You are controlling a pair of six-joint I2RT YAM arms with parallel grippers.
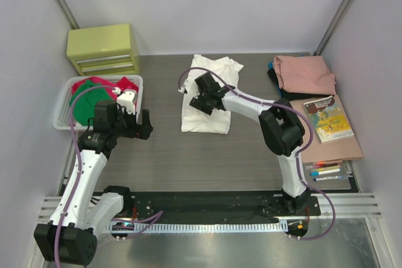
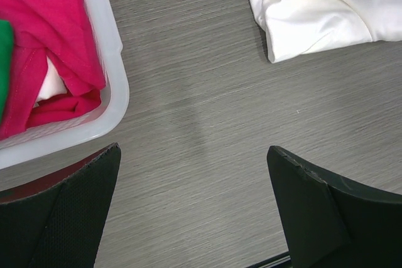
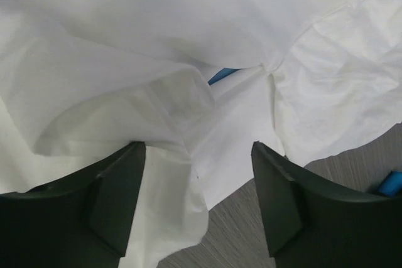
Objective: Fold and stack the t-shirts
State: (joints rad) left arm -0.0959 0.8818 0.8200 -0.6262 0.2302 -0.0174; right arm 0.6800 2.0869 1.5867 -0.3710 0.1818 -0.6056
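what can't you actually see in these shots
Top view: the salmon-pink shirt covers most of the dark garment beneath; the left arm hides part of the basket.
Right wrist view: the white shirt folds over its print; only a blue sliver shows.

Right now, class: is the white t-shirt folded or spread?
Partly folded: the white t-shirt lies doubled into a narrow strip, far end rumpled.

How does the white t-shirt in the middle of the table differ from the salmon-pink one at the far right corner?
The white t-shirt is loosely folded, its far end rumpled; the salmon-pink t-shirt lies flat and neat. The white one lies on the bare table; the pink one rests on a black garment. The right gripper hangs open over the white one; none is near the pink one. Neither is gripped.
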